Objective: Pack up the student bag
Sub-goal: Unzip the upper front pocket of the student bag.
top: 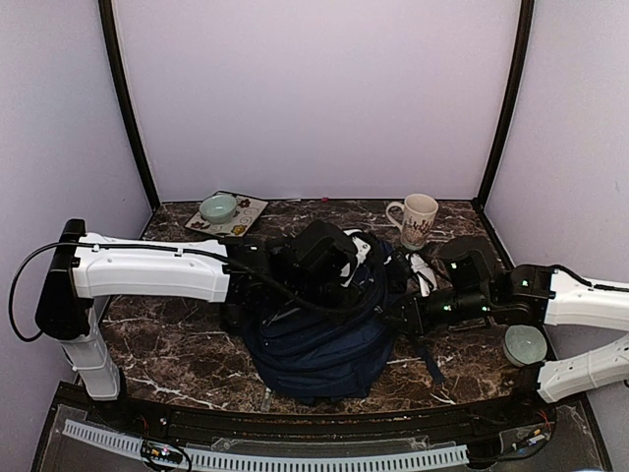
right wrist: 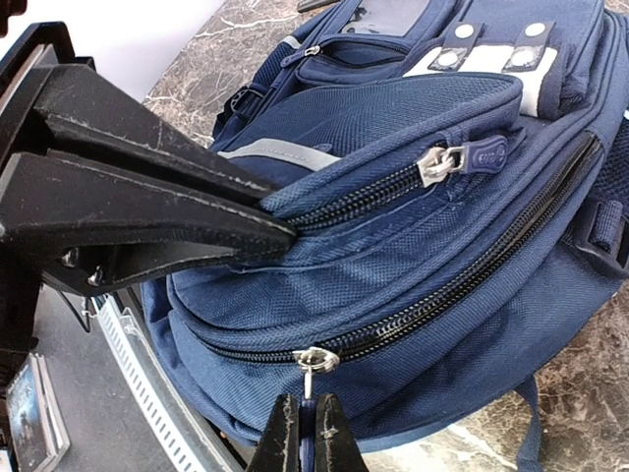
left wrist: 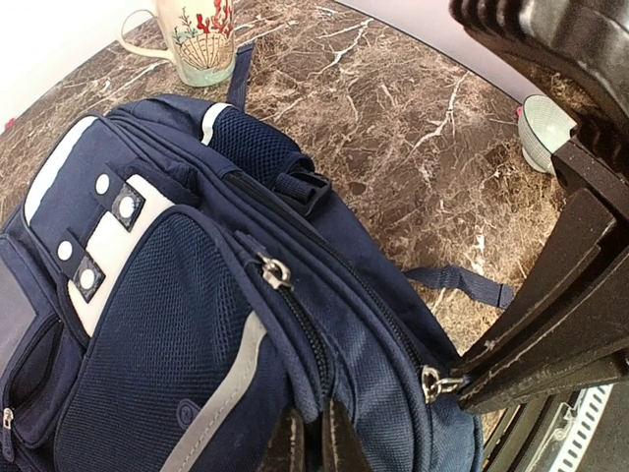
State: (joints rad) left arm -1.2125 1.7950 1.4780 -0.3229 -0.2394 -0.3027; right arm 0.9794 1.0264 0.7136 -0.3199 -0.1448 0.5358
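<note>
The student bag (top: 313,346), navy blue with white dotted patches, lies on the marble table (top: 177,364) between the two arms. My left gripper (left wrist: 313,438) is shut on a fold of the student bag's fabric (left wrist: 307,388) beside the front pocket zip. In the right wrist view it shows as large black fingers (right wrist: 187,211) pinching that seam. My right gripper (right wrist: 306,433) is shut on the pull tab of the main zip, just under the metal slider (right wrist: 314,359). The same slider (left wrist: 437,383) shows in the left wrist view at the tip of my right fingers (left wrist: 550,344).
A patterned mug (top: 417,219) stands behind the bag at the back right. A teal bowl (top: 218,207) sits on a small tray (top: 252,210) at the back left. Another pale bowl (top: 524,344) rests by the right arm. A white cable rail (top: 265,457) runs along the front edge.
</note>
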